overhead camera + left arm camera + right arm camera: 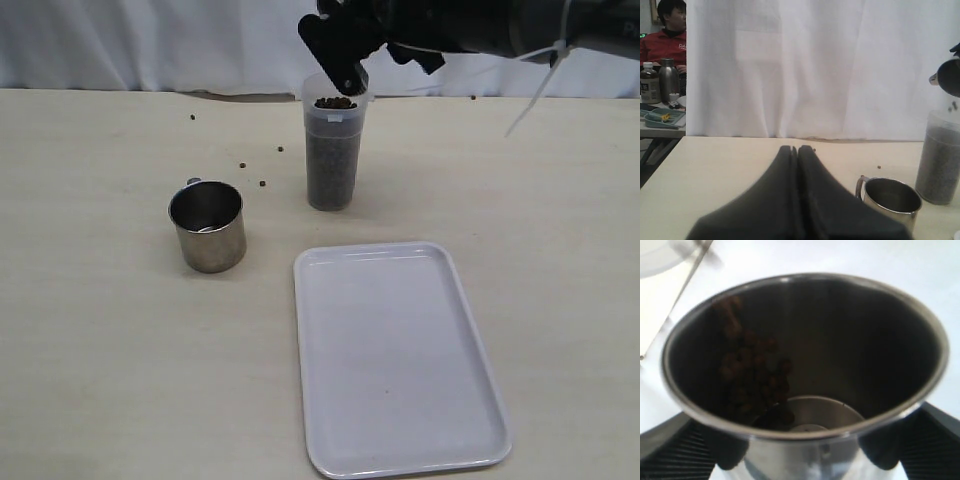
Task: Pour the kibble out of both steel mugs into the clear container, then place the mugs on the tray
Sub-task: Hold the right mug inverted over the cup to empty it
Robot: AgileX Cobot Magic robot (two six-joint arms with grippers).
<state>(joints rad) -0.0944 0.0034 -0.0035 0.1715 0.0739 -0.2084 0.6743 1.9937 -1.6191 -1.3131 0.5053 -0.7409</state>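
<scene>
My right gripper (pixel 800 452) holds a steel mug (pixel 865 350) from outside, one finger on each side of its body. In the exterior view that gripper (pixel 343 55) hangs tilted right over the clear container (pixel 332 165). Brown kibble (pixel 752 375) slides along the mug's inner wall, and pellets (pixel 335 102) are heaped at the container's mouth, which is nearly full. The other steel mug (pixel 207 227) stands upright and empty to the container's left. The white tray (pixel 400 360) lies in front, bare. My left gripper (pixel 797 150) is shut on nothing, well above the table, left of the empty mug (pixel 890 200).
Several stray pellets (pixel 263 184) lie on the table between the empty mug and the container. A white curtain (pixel 150 40) hangs behind the table's far edge. In the left wrist view a seated person (pixel 667 35) and bottles (pixel 650 82) show beyond the curtain.
</scene>
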